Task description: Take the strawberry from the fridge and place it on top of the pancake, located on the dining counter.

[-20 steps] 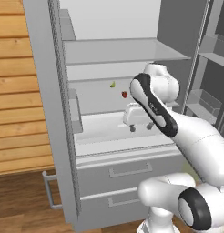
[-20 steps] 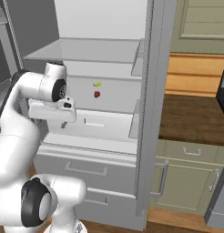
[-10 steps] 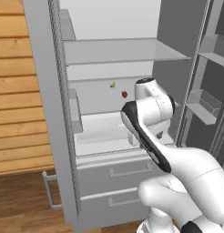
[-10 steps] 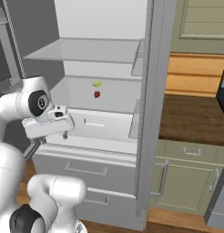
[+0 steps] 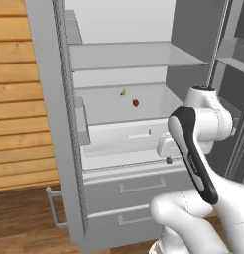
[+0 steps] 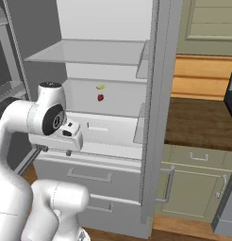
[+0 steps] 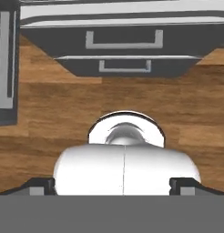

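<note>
The fridge (image 5: 54,124) stands with its doors open. On its middle shelf lies the tiny red strawberry (image 5: 135,103) (image 6: 100,97), with a small yellow-green fruit (image 5: 122,92) (image 6: 100,87) just behind it. My gripper (image 5: 169,159) (image 6: 55,151) hangs in front of the fridge, below the shelf and level with the white crisper drawer (image 5: 129,141), well short of the strawberry. It points down at the floor. Its fingertips (image 7: 41,185) stand wide apart with nothing between them: open. The pancake and the dining counter are out of view.
Two grey lower fridge drawers (image 5: 139,186) (image 7: 123,41) sit under the gripper, above wooden floor (image 7: 50,104). The open right fridge door (image 6: 158,108) juts out beside a brown counter on green cabinets (image 6: 203,127). A wooden wall (image 5: 20,99) is on the left.
The arm has stayed in front of the fridge. The hand has sunk from shelf height to the crisper drawer's level and stays open. The strawberry has not moved.
</note>
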Controlling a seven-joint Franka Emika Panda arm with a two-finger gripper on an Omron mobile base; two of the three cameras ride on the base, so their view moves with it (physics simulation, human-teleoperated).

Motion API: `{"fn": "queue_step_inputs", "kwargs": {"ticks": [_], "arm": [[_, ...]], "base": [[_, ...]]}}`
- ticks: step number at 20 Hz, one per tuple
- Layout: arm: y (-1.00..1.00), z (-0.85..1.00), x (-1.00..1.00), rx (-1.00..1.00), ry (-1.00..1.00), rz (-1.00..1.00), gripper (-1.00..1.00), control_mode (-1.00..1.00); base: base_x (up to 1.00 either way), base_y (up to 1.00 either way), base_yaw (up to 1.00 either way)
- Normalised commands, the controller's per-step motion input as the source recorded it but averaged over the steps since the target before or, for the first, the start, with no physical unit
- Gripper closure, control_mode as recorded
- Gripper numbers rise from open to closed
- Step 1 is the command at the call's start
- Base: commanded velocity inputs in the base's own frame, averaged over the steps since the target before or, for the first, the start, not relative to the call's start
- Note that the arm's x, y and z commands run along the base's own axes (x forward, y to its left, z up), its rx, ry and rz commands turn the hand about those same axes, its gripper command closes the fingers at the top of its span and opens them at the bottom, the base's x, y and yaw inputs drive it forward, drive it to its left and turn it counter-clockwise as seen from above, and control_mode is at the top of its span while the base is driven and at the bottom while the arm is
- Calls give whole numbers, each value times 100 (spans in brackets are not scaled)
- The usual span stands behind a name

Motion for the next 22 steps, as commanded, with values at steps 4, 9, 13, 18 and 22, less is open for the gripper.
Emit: {"fn": "queue_step_inputs", "kwargs": {"ticks": [4,9,13,18,22], "arm": [[0,4,-6,-21,-26,-3,-100,-100],[-1,0,0,-12,-20,0,-100,-100],[0,-3,0,-1,-1,-3,-100,-100],[0,-14,0,0,0,-4,-100,-100],[-10,-10,0,3,0,-2,-100,-100]], "base": [[0,0,0],[0,0,0],[0,0,0],[0,0,0],[0,0,0]]}}
